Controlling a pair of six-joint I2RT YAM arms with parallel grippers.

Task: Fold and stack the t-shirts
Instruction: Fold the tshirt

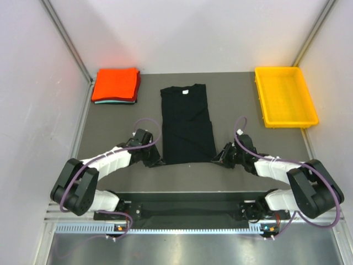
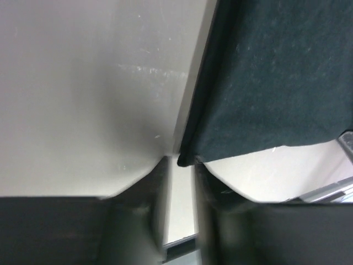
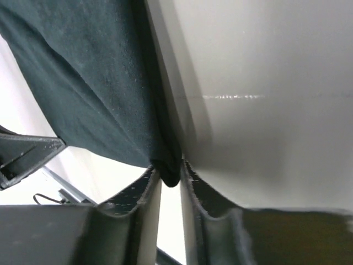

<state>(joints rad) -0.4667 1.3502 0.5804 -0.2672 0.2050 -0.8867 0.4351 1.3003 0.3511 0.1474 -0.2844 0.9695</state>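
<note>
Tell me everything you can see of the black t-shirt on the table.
The black t-shirt is soft, plain dark cloth with a small white label at its neck. It lies on the table, folded into a narrow strip, neck farthest from the arms, lightly creased. The right gripper pinches one near corner; the other near corner sits at the fingertips of the left gripper, grip unclear.

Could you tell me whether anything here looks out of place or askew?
Nothing much stands out: the black shirt lies flat, only lightly creased, and the orange pile and yellow tray sit tidily.
</note>
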